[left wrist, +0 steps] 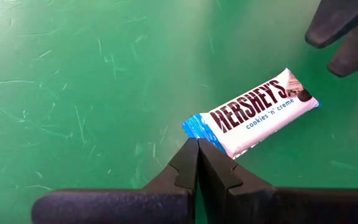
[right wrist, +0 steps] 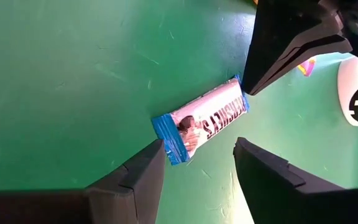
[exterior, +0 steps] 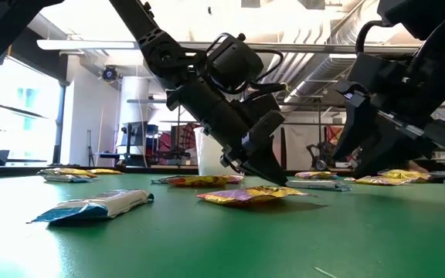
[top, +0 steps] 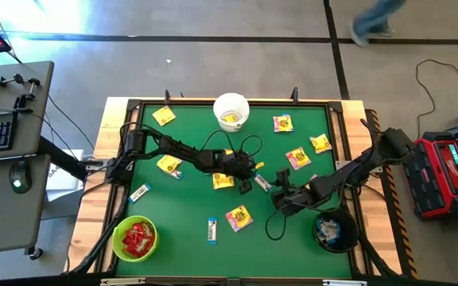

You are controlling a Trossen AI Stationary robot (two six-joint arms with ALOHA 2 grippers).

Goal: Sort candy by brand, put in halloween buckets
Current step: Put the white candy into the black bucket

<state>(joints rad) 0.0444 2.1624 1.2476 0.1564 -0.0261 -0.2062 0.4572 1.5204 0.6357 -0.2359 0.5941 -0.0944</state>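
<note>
Candy lies scattered over the green worktop (top: 189, 206), with one white-and-blue Hershey's bar (top: 262, 182) at the centre between both grippers. The left gripper (top: 246, 185) sits low over the mat with its jaws closed and empty, tips just at the bar's blue end; its fingertips (left wrist: 197, 163) meet in the left wrist view. The right gripper (top: 281, 195) faces it from the opposite side, jaws spread open around the bar's other end without gripping it, as the right wrist view shows the bar (right wrist: 201, 121) flat on the mat between the two fingers (right wrist: 138, 177).

Yellow packets (top: 239, 217) are spread about the mat, one (top: 223, 181) lying just beside the left gripper. Two more white-and-blue bars (top: 211, 229) rest on the near half, one (top: 140, 192) toward the left edge.

At the far edge stands the white bucket (top: 231, 111), holding yellow pieces. The lime green bucket (top: 134, 238), at the near left corner, holds red packets. The black bucket (top: 335, 231), at the near right corner, holds white-and-blue bars.

A person (top: 376, 20) walks across the floor beyond the worktop.
</note>
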